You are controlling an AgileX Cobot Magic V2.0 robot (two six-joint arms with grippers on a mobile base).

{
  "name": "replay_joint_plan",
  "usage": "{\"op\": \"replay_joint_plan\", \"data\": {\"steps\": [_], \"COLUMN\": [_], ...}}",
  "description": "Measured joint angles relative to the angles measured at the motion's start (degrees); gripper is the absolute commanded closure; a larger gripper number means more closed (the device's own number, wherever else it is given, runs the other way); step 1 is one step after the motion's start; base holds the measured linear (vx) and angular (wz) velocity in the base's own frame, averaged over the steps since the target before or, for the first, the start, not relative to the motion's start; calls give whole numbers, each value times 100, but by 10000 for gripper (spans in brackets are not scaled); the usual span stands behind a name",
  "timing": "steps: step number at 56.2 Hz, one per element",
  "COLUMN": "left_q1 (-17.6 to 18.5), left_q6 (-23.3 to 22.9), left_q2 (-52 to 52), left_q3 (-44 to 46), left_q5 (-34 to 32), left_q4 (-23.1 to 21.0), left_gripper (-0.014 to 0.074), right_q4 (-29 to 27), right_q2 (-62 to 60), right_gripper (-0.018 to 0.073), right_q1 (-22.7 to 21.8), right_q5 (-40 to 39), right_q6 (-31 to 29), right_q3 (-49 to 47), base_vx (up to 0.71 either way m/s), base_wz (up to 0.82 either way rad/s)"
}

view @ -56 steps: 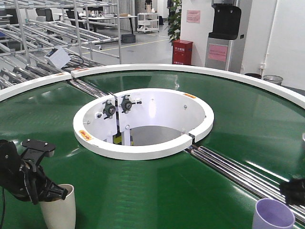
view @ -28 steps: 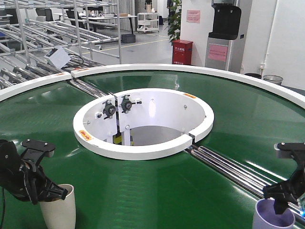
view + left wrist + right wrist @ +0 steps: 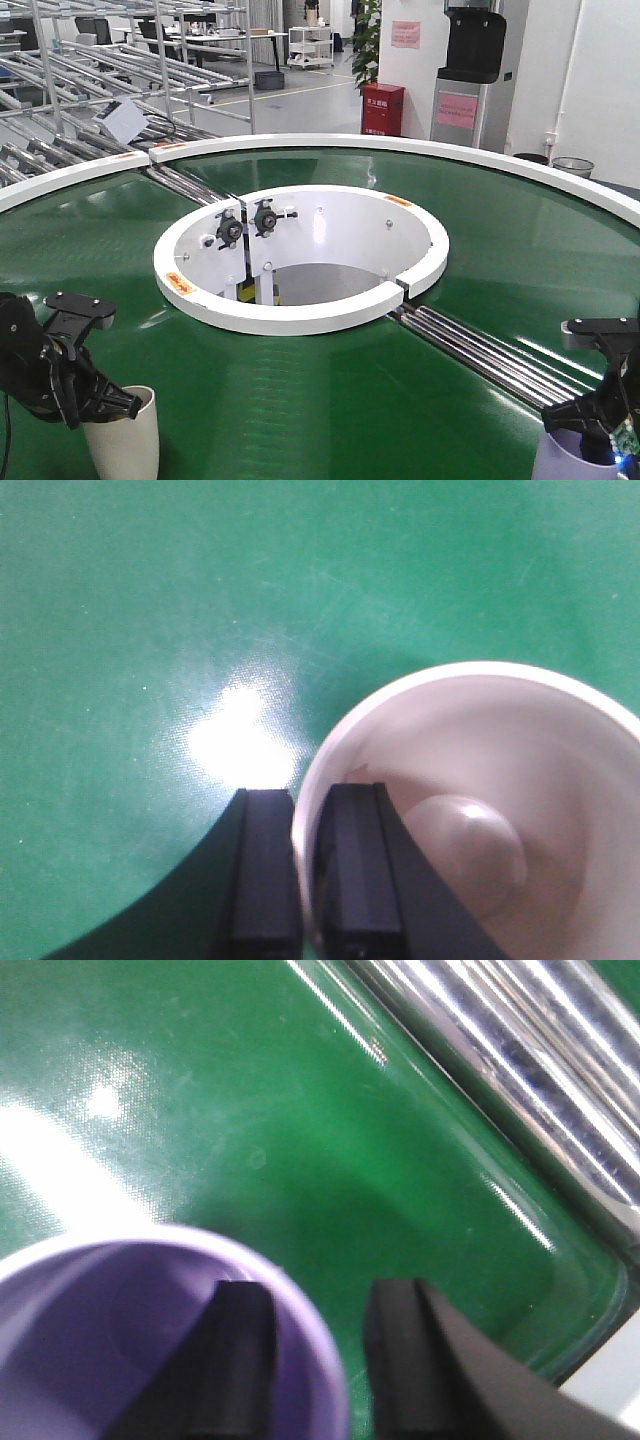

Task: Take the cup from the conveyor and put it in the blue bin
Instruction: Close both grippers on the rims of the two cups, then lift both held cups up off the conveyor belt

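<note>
A cream cup [image 3: 125,445] stands upright on the green conveyor [image 3: 330,400] at the front left. My left gripper [image 3: 122,405] is shut on its rim wall, one finger inside and one outside; in the left wrist view the gripper [image 3: 308,880] pinches the cup [image 3: 470,770]. At the front right a purple cup [image 3: 560,465] stands on the belt. My right gripper [image 3: 592,428] straddles its rim. In the right wrist view the gripper [image 3: 320,1370] is open, one finger inside the purple cup [image 3: 110,1330], the other outside. The blue bin is out of view.
The white centre collar [image 3: 300,310] rings the belt's hole. Steel rollers [image 3: 480,355] cross the belt just behind the purple cup, and more run at the back left [image 3: 190,185]. The white outer rim [image 3: 400,147] curves along the back.
My right gripper has come in from the right edge and dropped over the purple cup's rim. The left gripper and the cream cup have stayed put.
</note>
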State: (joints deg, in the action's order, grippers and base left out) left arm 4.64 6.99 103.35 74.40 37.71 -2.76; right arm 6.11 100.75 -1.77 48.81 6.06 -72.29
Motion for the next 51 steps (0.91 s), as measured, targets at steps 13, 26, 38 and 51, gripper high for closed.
{"op": "replay_joint_plan", "data": {"steps": [13,26,38,51], "left_q1": [0,0,-5,-5], "left_q6": [0,7,7,7], "left_q2": [-27,-395,-1129,-2087], "left_q3": [0,0,0,0], "left_q5": [46,122,-153,-252], "left_q4": [0,44,51,-23], "left_gripper": [603,603,603,603], "right_q4": [-246,-453,-805,-856], "right_q2": [-18,-113,-863,-1880], "right_gripper": [573,571,569,569], "right_q1": [0,0,196,956], "right_q5": [9,-31,-498,-808], "right_q6": [-80,-220,-541,-562], "right_q3": [-39,-41,-29,-561], "base_vx": [0,0,0,0], "base_wz": [0,0,0,0]}}
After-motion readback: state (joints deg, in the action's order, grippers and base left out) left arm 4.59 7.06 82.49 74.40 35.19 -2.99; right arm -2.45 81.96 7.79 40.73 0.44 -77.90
